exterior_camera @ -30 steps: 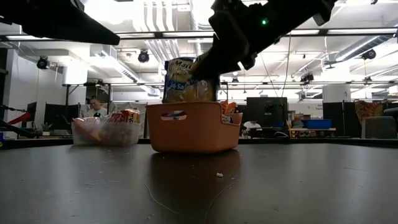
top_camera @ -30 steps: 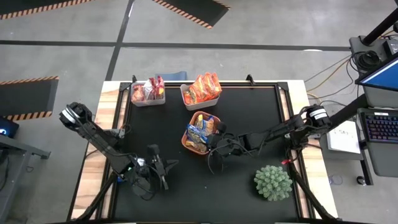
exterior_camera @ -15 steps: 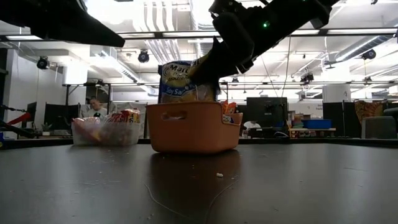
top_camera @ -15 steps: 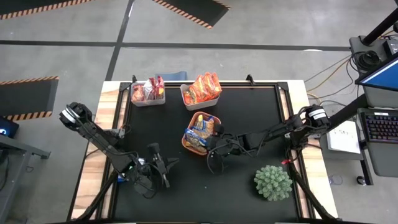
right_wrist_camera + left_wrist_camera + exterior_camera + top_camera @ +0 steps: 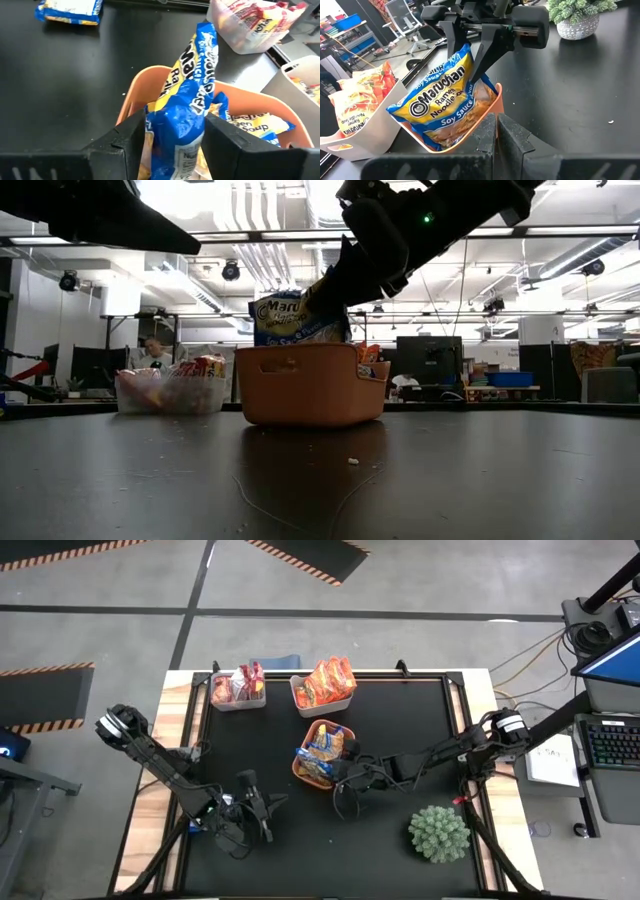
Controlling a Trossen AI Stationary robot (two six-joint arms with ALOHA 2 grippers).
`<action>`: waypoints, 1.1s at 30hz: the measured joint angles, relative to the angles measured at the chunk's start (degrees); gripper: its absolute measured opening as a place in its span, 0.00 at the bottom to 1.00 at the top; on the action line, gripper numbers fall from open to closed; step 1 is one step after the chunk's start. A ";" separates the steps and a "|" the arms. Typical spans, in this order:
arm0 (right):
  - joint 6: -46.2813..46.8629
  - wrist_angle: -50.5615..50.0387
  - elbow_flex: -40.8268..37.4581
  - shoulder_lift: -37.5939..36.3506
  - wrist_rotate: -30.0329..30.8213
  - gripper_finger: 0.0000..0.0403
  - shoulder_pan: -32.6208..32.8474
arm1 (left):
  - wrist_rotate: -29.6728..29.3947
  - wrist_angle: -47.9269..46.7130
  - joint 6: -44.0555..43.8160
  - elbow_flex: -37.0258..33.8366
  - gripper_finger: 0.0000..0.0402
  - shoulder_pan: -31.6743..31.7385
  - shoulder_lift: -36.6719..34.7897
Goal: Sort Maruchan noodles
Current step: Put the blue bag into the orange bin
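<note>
Several blue packets (image 5: 437, 102) in orange tray (image 5: 492, 107) | right claw (image 5: 475, 60) spread around one | left claw (image 5: 268, 808) pressed together

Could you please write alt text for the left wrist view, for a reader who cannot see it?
The right gripper reaches down with its fingers around the top edge of a blue-and-yellow Maruchan packet that stands tilted in the orange tray. A white bin of orange packets sits beside the tray, and a green plant stands farther off on the black table.
</note>
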 joint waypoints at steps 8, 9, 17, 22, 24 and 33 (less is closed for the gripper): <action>0.40 -0.28 0.63 -0.19 1.61 0.41 -0.02 | -0.15 0.05 0.00 0.00 0.00 0.00 -0.05; 0.42 -0.40 0.75 -0.33 1.61 0.41 0.00 | -0.69 0.06 0.00 0.00 0.00 0.00 -0.11; 1.40 -8.28 5.37 -0.63 2.53 0.40 0.00 | -1.07 -1.93 -0.12 1.63 0.00 -0.03 -2.29; 1.56 -12.58 8.18 -0.66 2.44 0.41 0.66 | 3.63 -14.72 -7.44 6.22 0.00 -0.09 -4.49; 2.29 -12.33 8.24 -0.68 2.02 0.40 1.15 | 5.59 -24.23 -13.99 9.24 0.00 -0.10 -4.72; 6.23 -12.32 7.93 0.57 0.50 0.37 3.71 | 9.32 -45.56 -27.40 20.05 0.00 -0.42 -1.65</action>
